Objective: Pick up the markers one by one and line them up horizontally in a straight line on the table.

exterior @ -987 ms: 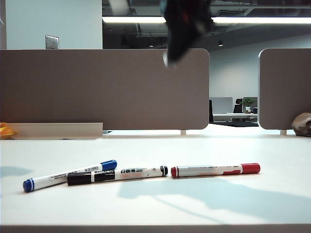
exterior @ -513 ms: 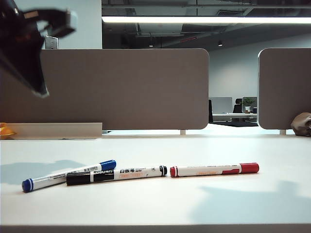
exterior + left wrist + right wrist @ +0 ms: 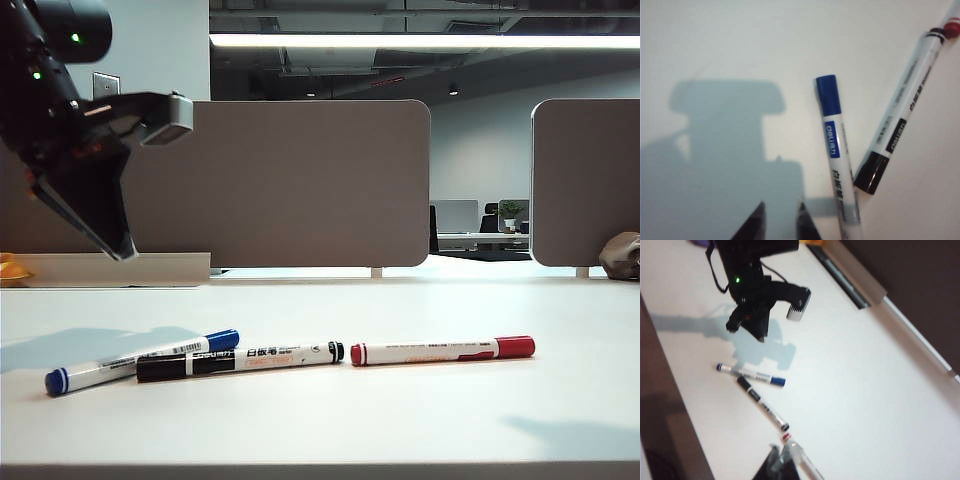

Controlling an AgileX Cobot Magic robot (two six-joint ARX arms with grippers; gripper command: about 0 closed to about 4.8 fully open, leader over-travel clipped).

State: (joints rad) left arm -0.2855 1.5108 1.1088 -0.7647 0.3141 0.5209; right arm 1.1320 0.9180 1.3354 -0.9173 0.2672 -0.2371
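The left gripper (image 3: 100, 215), black and angular, is hanging in the air at the far left above the plain white smooth table (image 3: 420, 420); its jaws are standing slightly apart with nothing between them. Below it, the slim white-barrelled marker with a blue cap (image 3: 141, 361) is lying at a slant, capped end pointing right and a little farther back, with "deli" printed on a blue label. Just right, the black-capped white marker (image 3: 240, 359) is lying nearly level, its dark cap touching the blue one's barrel, "deli" also on it; its smaller print is too fine to read. Next, the red-capped white marker (image 3: 443, 349) is lying level, cap pointing right, nearly end to end with the black one. The right gripper (image 3: 781, 455), seemingly high above the markers, is sitting closed and empty.
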